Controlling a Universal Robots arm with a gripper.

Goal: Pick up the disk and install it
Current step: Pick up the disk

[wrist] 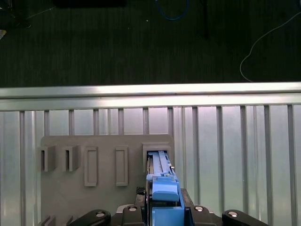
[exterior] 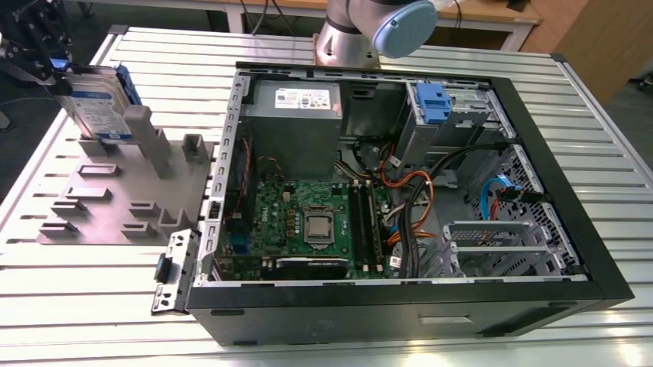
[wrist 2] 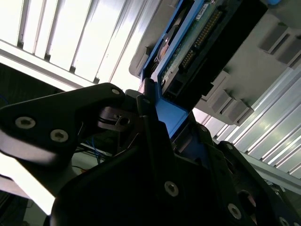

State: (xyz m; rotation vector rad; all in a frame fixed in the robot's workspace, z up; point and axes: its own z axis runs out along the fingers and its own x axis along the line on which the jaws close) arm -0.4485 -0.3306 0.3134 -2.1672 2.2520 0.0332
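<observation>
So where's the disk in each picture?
Exterior view: the disk stands upright at the exterior view's left, in the grey holder.
First wrist view: the disk edge-on, in the grey holder's end slot.
Second wrist view: the disk close up, circuit-board side showing, beside the grey holder.
Shared landmark: the grey holder.

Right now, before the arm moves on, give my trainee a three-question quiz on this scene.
1. True or false: the disk stands on edge outside the computer case.
2. What does the disk stand in? A) grey slotted holder B) drive bay C) cardboard box.
3. Fill in: the gripper grips the disk by its ____ rail.
Key: 1 true; 2 A; 3 blue.
</observation>
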